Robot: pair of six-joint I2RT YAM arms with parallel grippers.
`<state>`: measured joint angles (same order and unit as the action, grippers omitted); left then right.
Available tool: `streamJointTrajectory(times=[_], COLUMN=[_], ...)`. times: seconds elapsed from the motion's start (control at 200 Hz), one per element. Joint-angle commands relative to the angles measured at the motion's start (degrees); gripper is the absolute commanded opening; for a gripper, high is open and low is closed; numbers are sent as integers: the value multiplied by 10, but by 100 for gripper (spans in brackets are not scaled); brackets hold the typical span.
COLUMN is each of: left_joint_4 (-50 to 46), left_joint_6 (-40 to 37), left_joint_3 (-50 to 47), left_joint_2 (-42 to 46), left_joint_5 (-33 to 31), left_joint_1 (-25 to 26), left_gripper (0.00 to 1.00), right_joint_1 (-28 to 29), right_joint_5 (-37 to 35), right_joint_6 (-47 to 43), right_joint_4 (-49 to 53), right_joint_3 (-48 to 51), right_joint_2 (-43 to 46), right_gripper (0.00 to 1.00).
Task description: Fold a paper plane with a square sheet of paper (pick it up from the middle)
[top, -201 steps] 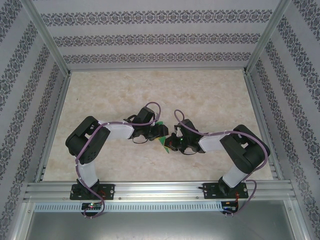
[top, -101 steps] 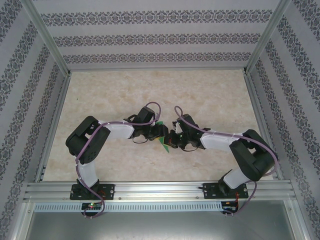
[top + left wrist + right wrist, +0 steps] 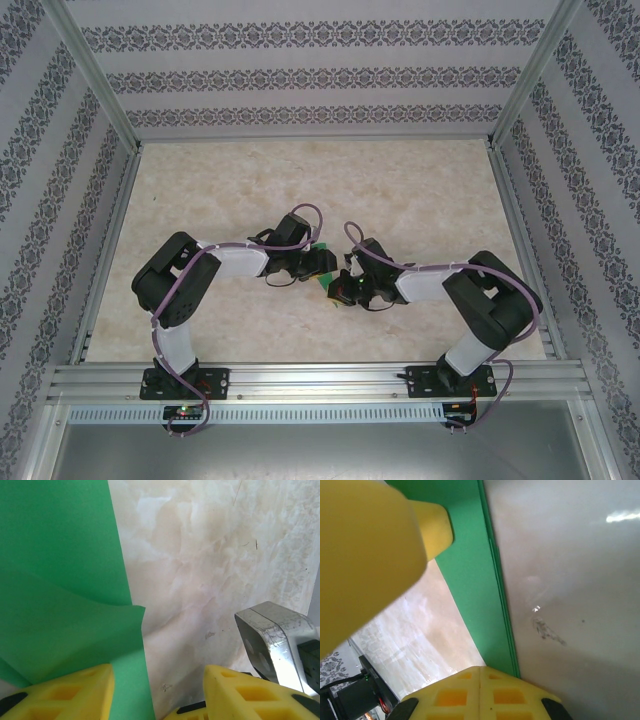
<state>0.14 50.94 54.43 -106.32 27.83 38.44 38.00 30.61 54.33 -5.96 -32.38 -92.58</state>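
Observation:
The square sheet of paper (image 3: 326,284) is bright green and lies mid-table between the two wrists, mostly hidden under them, so no paper plane shape can be made out. In the left wrist view the paper (image 3: 55,580) has a flap folded over it. My left gripper (image 3: 157,677) is open, its left finger (image 3: 65,690) over the paper, and the paper's edge and bare table lie in the gap. In the right wrist view the paper (image 3: 475,580) is a narrow strip with stacked layered edges. My right gripper (image 3: 480,672) is shut, its tips over the strip's near end.
The marble-patterned tabletop (image 3: 420,190) is bounded by aluminium rails and patterned walls. A grey metal part of the right arm (image 3: 270,640) sits close beside my left gripper's right finger. A left finger (image 3: 365,555) looms large in the right wrist view.
The right arm reached up and left toward the left gripper half a second ago, then drew back down. The left arm stayed still. Less green paper shows now.

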Motion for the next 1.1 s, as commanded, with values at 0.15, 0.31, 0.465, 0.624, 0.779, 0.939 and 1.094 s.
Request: streamJointTrajectory(times=[0.15, 0.31, 0.465, 0.624, 0.779, 0.939, 1.094], left_joint_4=[-48, -49, -52, -52, -52, -58, -62], left_joint_6=[-18, -18, -20, -20, -20, -19, -21], left_joint_3=[-5, -5, -4, -4, 0, 8, 9], left_joint_2=[-25, -27, -28, -28, -30, -31, -30], left_joint_5=[-23, -24, -23, -22, -19, -16, -17], left_joint_1=[5, 6, 5, 5, 6, 6, 5], left_gripper=[52, 52, 52, 51, 51, 51, 51], right_joint_1=[8, 8, 7, 8, 8, 9, 6], right_joint_5=[-10, -12, -42, -38, -24, -18, -45], right_joint_6=[17, 22, 16, -2, -9, 1, 11], right_joint_4=[42, 39, 85, 95, 77, 29, 6], right_joint_3=[48, 68, 64, 32, -13, -41, -33], right_joint_2=[29, 20, 49, 105, 105, 41, -10], right_gripper=[0, 0, 0, 0, 2, 3, 2])
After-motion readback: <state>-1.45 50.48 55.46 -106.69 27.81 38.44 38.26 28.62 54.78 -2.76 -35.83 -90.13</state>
